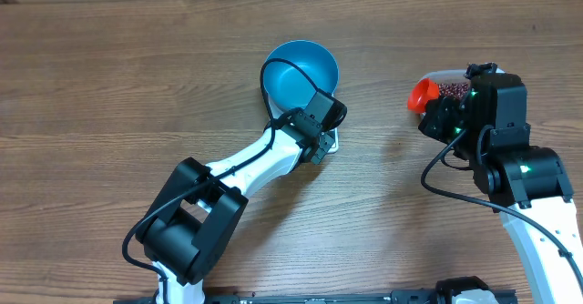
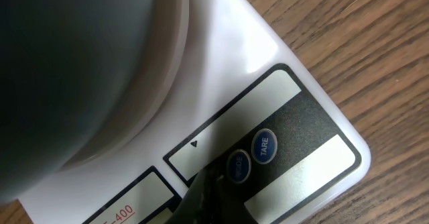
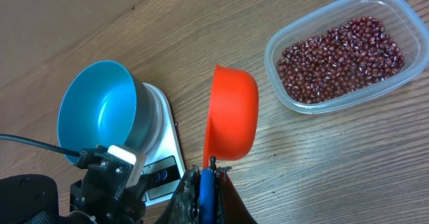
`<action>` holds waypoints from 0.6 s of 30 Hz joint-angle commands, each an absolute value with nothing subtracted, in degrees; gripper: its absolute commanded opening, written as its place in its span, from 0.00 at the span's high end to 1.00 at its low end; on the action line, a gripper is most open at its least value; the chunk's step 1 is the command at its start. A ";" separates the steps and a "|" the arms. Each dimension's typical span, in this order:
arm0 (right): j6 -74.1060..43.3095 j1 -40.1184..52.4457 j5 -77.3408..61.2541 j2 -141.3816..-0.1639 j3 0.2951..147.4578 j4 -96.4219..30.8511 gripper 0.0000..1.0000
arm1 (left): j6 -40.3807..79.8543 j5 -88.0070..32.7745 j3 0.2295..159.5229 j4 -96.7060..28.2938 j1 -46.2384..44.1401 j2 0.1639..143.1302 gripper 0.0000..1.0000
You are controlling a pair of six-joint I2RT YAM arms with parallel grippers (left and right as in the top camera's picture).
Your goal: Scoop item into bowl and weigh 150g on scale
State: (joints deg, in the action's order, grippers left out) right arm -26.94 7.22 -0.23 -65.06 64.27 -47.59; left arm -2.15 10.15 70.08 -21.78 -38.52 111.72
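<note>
The blue bowl (image 1: 299, 71) (image 3: 99, 113) stands on the white scale (image 2: 281, 56) (image 3: 165, 138) and looks empty inside. My left gripper (image 2: 210, 186) (image 1: 321, 129) is shut, its tip down on the scale's panel beside the MODE button (image 2: 238, 165). The TARE button (image 2: 264, 145) lies just past it. Dark red beans (image 3: 340, 49) (image 1: 452, 88) fill the clear tub (image 3: 287, 93). My right gripper (image 3: 208, 170) (image 1: 443, 113) is shut on the blue handle of an orange scoop (image 3: 232, 113) (image 1: 421, 95). The scoop hangs over the table between scale and tub, its inside turned away.
Bare wooden table (image 1: 109, 86) surrounds everything. The tub sits at the far right, partly under the right arm in the overhead view. The left arm (image 1: 246, 163) runs diagonally from the front edge up to the scale.
</note>
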 commanded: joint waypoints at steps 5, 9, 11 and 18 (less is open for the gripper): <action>-26.85 7.33 -0.47 -65.06 66.06 -47.05 0.96 | -3.88 11.07 69.52 -21.30 -38.54 114.67 0.96; -26.87 7.33 -0.47 -65.06 66.06 -47.05 0.96 | -3.95 11.18 69.52 -21.32 -38.54 114.69 0.96; -26.85 7.33 -0.47 -65.06 66.06 -47.05 0.96 | -4.32 11.33 69.52 -21.37 -38.54 114.69 0.96; -26.87 7.33 -0.47 -65.06 66.06 -47.05 0.96 | -4.73 11.33 69.80 -22.72 -38.81 113.71 0.96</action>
